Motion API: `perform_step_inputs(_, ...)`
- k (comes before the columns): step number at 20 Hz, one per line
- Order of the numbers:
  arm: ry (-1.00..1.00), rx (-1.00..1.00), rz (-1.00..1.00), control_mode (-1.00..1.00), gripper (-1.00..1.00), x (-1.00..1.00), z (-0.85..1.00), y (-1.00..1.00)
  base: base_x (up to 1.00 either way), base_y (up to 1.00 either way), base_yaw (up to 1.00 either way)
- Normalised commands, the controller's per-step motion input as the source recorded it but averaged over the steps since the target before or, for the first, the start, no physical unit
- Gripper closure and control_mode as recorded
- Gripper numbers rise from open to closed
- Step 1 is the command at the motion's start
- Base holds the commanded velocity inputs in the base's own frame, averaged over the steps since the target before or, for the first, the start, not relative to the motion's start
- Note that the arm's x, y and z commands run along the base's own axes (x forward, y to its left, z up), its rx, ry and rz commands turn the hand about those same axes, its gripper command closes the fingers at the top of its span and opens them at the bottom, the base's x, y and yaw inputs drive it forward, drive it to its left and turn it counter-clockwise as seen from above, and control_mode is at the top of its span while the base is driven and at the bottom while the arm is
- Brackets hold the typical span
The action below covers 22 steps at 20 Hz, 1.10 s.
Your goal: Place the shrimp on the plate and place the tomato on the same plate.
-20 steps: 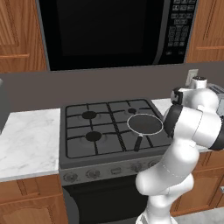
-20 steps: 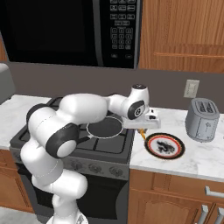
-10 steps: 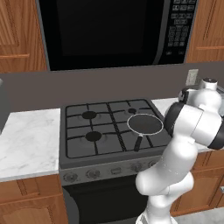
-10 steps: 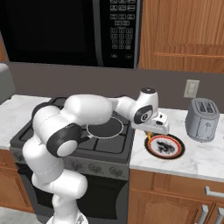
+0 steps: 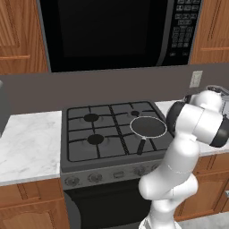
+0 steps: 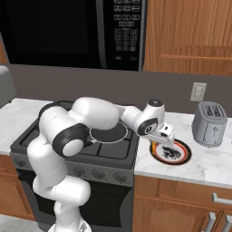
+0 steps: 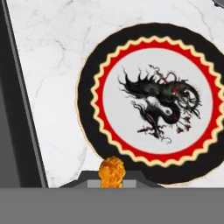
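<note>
Item, nearest: the two-finger claw [image 6: 165, 141] of the white arm, closed on the shrimp [image 7: 111, 172], a small orange, knobbly curved morsel seen in the hand view between the finger tips at the lower edge. In the right base view the claw hangs just above the near-left rim of the plate.

Item: the plate [image 7: 111, 65], round and flat, with a dark outer band, a scalloped red and cream ring and a white centre bearing a black dragon pattern. It lies on the white marble desk [image 6: 204, 161] to the right of the stove, close to the desk's front edge. Nothing lies on it.

Item: a black gas stove top [image 5: 100, 129] with a dark, white-rimmed frying pan [image 5: 148, 127] on its right-hand burners.

Item, farther: a silver two-slot toaster [image 6: 209, 123] toward the back of the desk, right of the plate; a white wall socket [image 6: 198, 91] above it; a black microwave [image 5: 116, 31] over the stove.

Progress, as judged: the shrimp is carried and over the plate's edge but not released, so the first placement is nearly done. The tomato cannot be located in these views; fetching and setting it on the same plate is left whole.
</note>
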Motion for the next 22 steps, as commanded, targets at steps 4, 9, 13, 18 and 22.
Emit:
perform_step_inputs(4, 0.00, 0.00, -0.05, -1.00, 1.00, 0.08, -0.42, 0.00, 0.00, 0.00, 0.00)
perform_step_inputs(9, 0.00, 0.00, -0.02, -1.00, 1.00, 0.14, -0.12, -0.02, 0.00, 0.00, 0.00)
perform_step_inputs(13, 0.00, 0.00, 0.00, -1.00, 1.00, 0.25, -0.01, -0.11, 0.00, 0.00, 0.00)
perform_step_inputs(18, 0.00, 0.00, 0.00, -1.00, 1.00, 0.25, 0.00, -0.18, 0.00, 0.00, 0.00)
perform_step_inputs(22, 0.00, 0.00, 0.00, -1.00, 1.00, 0.13, -0.07, -0.25, 0.00, 0.00, 0.00)
